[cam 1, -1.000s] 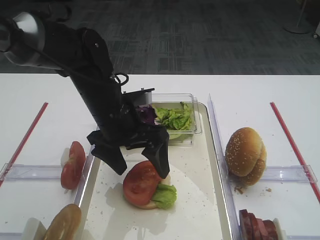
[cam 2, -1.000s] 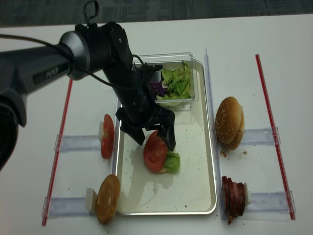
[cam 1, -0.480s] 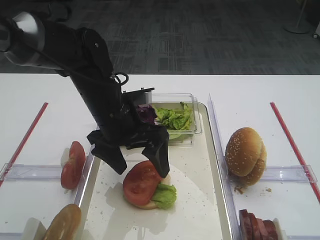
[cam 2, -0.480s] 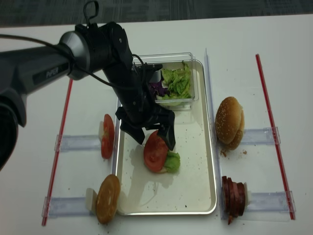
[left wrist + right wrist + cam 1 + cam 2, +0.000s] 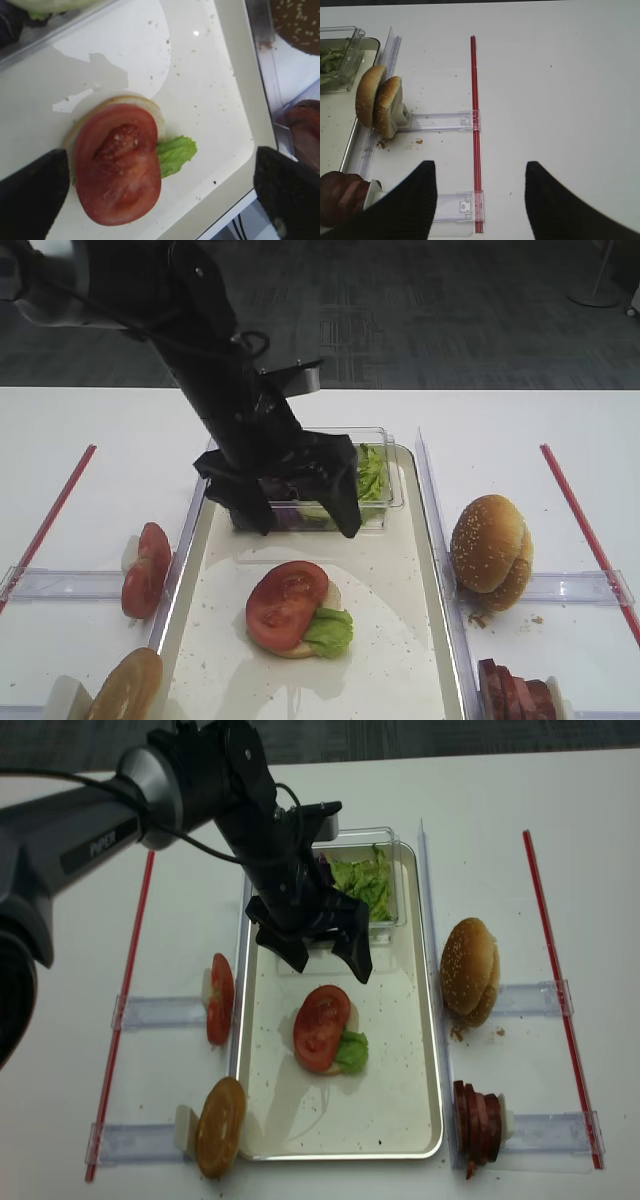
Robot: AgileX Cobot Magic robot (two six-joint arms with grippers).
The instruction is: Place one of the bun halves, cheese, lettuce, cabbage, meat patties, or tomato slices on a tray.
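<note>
Fingers: both black pads of the left gripper (image 5: 318, 945) stand wide apart and empty, hanging above the tray (image 5: 405, 1050), one pad (image 5: 32, 187) at each lower corner of the left wrist view.
Right gripper: its two dark fingers (image 5: 407, 205) also stand spread with nothing between them, hovering off beyond the front right of the tray, out of the left arm's way.
Tomato slice: a glossy red round (image 5: 321, 1027) lies flat on top of the stack, at 6 o'clock from the left gripper, apparently just where open jaws would leave it.
Stack: beneath the tomato, a pale bun half (image 5: 152, 107) peeks out at the rim and a lettuce leaf (image 5: 352, 1051) sticks out at 4 o'clock.
Supplies: spare tomato slices (image 5: 220, 998) stand on edge in a clear holder at 9 o'clock of the tray, a bun (image 5: 221, 1126) at 7 o'clock, seeded buns (image 5: 469, 970) at 3 o'clock, meat patties (image 5: 479, 1120) at 5 o'clock.
Greens: a clear box (image 5: 390, 840) at 12 o'clock holds lettuce, partly hidden behind the arm.
Judgement: this placement looks complete.
</note>
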